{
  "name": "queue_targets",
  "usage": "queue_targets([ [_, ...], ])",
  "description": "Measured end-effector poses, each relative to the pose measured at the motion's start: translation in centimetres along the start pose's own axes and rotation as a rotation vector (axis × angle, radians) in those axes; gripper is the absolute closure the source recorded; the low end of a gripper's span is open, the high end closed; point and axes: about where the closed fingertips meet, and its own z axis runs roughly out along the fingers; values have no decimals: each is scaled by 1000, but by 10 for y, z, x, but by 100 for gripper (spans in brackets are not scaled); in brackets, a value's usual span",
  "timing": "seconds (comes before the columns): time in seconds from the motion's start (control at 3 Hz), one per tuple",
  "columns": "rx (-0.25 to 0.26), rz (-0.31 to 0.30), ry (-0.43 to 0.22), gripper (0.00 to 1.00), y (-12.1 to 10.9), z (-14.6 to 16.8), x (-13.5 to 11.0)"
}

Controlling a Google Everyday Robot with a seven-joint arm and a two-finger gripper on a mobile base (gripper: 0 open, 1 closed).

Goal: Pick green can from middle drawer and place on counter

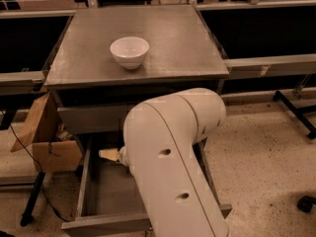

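Note:
The middle drawer (106,194) is pulled open below the cabinet, and the left part of its flat grey floor shows. The green can is hidden; I cannot see it anywhere. My big white arm (170,157) reaches down over the drawer and covers its right part. Only a pale tip of my gripper (110,154) sticks out to the left of the arm, inside the drawer near its back. The counter (173,48) is the grey metal top of the cabinet.
A white bowl (129,51) stands on the counter, left of centre. An open cardboard box (47,142) sits on the floor left of the drawer, with a cable and a black stand leg (32,201). Dark shelving runs on both sides.

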Motion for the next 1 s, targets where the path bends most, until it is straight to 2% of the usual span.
queue_targets([
  [0.33,36,-28,-7,0,-11,2,5],
  [0.67,58,-81,-17,0,-21,8,15],
  [1.0,43,-141,-38,0,-28,17,28],
])
